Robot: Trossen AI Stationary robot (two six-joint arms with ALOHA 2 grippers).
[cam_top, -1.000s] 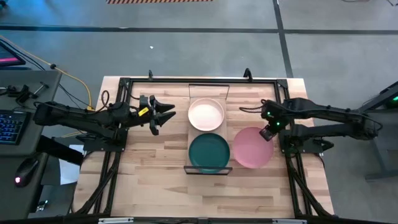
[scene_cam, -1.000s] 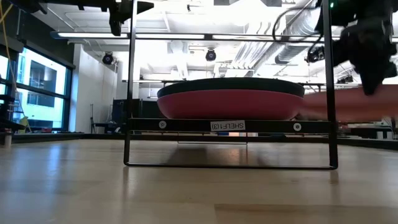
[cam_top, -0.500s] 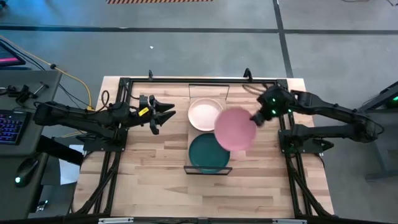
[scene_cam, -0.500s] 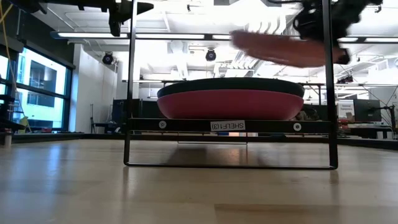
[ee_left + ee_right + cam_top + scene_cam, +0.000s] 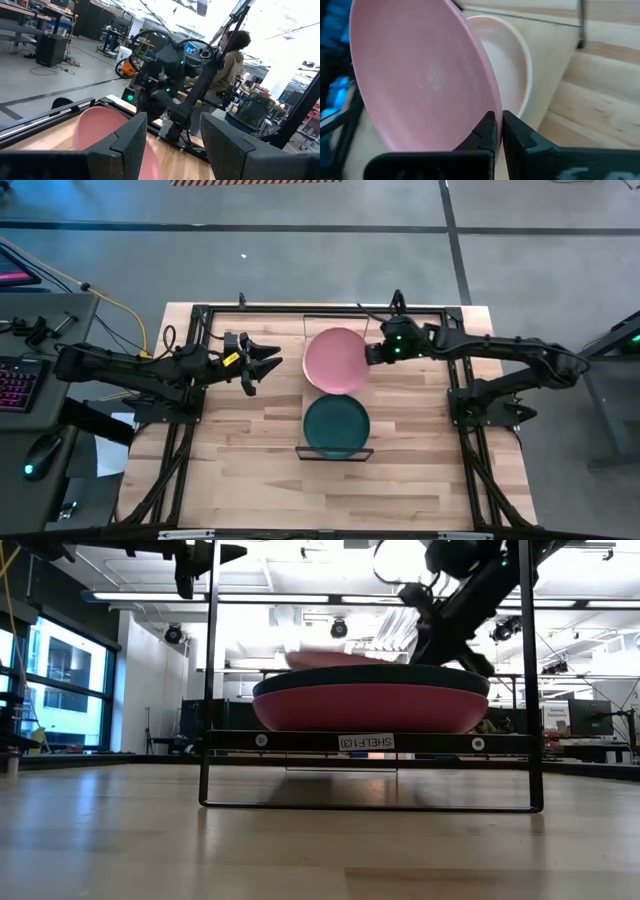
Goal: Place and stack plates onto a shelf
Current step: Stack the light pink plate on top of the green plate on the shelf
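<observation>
My right gripper (image 5: 372, 355) is shut on the light pink plate (image 5: 337, 360), which it holds over the cream plate (image 5: 507, 65) on the far half of the shelf (image 5: 358, 322). The dark green plate (image 5: 336, 425) sits on the shelf's near half; in the low view it rests on the magenta plate (image 5: 370, 706). There the pink plate (image 5: 330, 659) shows behind that stack. My left gripper (image 5: 270, 363) hangs open left of the shelf, touching nothing; its wrist view faces the pink plate (image 5: 100, 132). No pale teal plate is in view. My right gripper pinches the pink plate's rim (image 5: 490, 102) on its right side between the two fingers (image 5: 487, 131). The fingers come slanting down from the table's right. The plate is lifted clear above the cream plate, somewhat tilted.
A black frame (image 5: 200, 312) borders the tabletop. The shelf's thin black wire frame (image 5: 210, 690) stands above the board at its ends. Bare wood (image 5: 250, 470) lies left, right and near of the shelf. A person (image 5: 232, 50) stands in the room beyond the table.
My right gripper has lifted the light pink plate off the table right of the shelf and carried it up and toward the far left. The plate is now over the cream plate on the shelf's far half. It has stayed shut on the rim.
</observation>
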